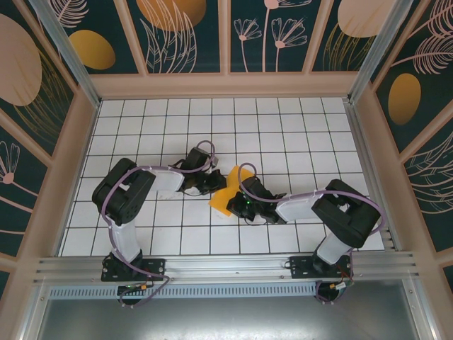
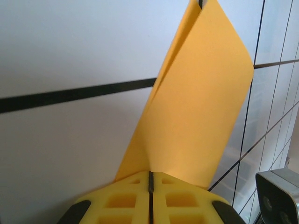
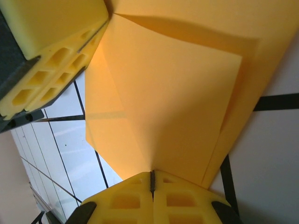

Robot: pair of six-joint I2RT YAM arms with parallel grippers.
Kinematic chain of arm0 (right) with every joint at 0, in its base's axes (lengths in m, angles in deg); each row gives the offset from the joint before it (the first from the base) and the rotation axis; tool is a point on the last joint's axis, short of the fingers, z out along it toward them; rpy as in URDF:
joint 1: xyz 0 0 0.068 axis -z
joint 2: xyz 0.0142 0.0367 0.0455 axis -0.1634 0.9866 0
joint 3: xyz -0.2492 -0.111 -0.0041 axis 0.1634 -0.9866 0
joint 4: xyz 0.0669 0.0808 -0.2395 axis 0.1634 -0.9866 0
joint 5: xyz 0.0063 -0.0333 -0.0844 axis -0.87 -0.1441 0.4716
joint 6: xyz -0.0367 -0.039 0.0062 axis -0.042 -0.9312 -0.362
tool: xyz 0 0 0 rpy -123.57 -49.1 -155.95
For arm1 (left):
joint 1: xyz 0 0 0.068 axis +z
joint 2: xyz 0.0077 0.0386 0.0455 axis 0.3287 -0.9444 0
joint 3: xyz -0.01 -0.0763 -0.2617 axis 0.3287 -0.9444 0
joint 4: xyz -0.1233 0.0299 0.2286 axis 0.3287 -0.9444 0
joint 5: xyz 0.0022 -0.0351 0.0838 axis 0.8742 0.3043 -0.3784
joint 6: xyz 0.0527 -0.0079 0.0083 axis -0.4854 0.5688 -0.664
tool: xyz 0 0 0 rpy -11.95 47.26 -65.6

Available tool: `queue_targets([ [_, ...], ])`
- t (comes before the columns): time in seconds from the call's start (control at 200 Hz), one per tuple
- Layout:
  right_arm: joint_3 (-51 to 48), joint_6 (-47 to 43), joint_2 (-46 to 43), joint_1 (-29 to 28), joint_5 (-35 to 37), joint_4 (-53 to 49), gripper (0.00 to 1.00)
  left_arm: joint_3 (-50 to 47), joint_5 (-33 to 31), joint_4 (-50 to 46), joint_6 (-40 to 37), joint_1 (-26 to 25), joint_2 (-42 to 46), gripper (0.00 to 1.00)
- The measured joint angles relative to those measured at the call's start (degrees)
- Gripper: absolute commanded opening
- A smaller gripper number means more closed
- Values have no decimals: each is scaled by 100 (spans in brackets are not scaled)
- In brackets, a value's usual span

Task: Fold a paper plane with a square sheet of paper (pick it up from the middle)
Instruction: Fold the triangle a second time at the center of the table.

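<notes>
My left claw (image 2: 150,176) is clamped tight on the paper (image 2: 196,107). Its yellow pads (image 2: 121,200) are pressed together, with one edge of the orange sheet pinched in the seam between them. My right claw (image 3: 152,175) is closed on the same paper from the opposite side, its pads meeting in the same way.

From above, the paper lies between my two claws near the middle of the white gridded counter (image 1: 283,127). It shows as a narrow orange shape running at a slant, with its lower tip pointing toward my left base. The paper is folded. In my right wrist view one flap lies over another layer, and a crease runs up from my right pads toward the left claw at the upper left corner. I cannot tell whether the paper touches the counter anywhere.
</notes>
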Motion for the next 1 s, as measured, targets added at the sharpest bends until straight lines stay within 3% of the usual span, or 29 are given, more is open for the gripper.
queue_targets([
  [0.43, -24, -146, 0, 2, -24, 44, 0, 326, -90, -238, -219, 378, -138, 11],
  [0.625, 0, -225, 26, 2, -63, 42, 0, 321, -61, -382, -256, 413, 203, 9],
  [0.766, 94, -258, 120, 2, -144, 31, 0, 33, 297, -116, -142, 407, 654, 8],
  [1.001, 122, -297, 140, 2, -170, 15, 0, -490, 758, 31, -103, 221, 647, 8],
])
